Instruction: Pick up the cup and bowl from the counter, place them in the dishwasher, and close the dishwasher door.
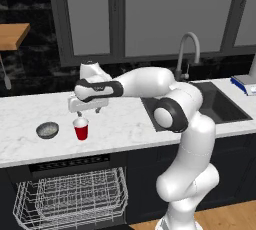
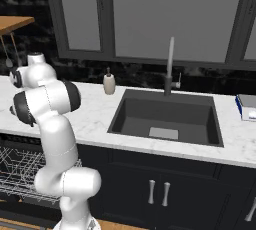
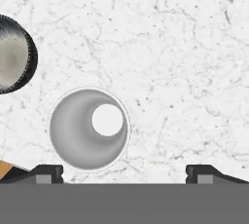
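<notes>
While the gripper (image 1: 88,111) is held spread wide and empty just above the cup (image 1: 81,129), the cup is seen upright on the counter (image 1: 125,129), beside the bowl (image 1: 47,130). It is judged light, thin-walled and smooth, best pinched across its tapered sides below the rim.

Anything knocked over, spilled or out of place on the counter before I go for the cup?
Nothing stands out. The cup stands upright on the counter, the bowl sits upright beside it, apart, and no spill shows. The gripper hovers above the cup, jaws open. The dishwasher rack is pulled out.
</notes>
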Tool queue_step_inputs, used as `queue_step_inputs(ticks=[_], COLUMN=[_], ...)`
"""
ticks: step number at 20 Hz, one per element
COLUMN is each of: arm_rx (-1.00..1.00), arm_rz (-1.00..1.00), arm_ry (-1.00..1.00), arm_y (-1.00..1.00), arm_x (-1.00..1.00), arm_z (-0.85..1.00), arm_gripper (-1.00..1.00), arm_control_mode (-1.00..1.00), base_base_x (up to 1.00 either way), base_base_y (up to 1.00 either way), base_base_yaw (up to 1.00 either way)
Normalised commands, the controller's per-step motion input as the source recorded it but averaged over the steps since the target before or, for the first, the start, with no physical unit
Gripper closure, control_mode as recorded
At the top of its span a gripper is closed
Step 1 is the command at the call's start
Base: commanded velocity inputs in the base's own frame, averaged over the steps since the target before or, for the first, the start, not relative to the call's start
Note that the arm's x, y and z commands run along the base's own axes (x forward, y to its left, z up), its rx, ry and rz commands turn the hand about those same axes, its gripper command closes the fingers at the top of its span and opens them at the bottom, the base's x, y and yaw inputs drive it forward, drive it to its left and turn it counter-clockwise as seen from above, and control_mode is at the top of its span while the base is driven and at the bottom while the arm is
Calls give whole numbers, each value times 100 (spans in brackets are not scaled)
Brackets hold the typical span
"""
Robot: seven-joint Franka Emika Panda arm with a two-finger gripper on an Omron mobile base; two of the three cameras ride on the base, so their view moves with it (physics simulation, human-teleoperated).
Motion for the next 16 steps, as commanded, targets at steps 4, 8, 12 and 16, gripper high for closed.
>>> queue_step_inputs(ticks=[4,8,12,16], arm_rx=[0,0,0,0], arm_rz=[-3,-3,-3,-3], arm_ry=[7,3,0,0], arm_y=[0,0,0,0], arm_x=[0,1,0,0], arm_z=[-39,-57,-53,-30], arm_gripper=[-100,-100,-100,-100], arm_control_mode=[-100,-100,-100,-100], base_base_x=[0,0,0,0], base_base_y=[0,0,0,0], base_base_yaw=[0,0,0,0])
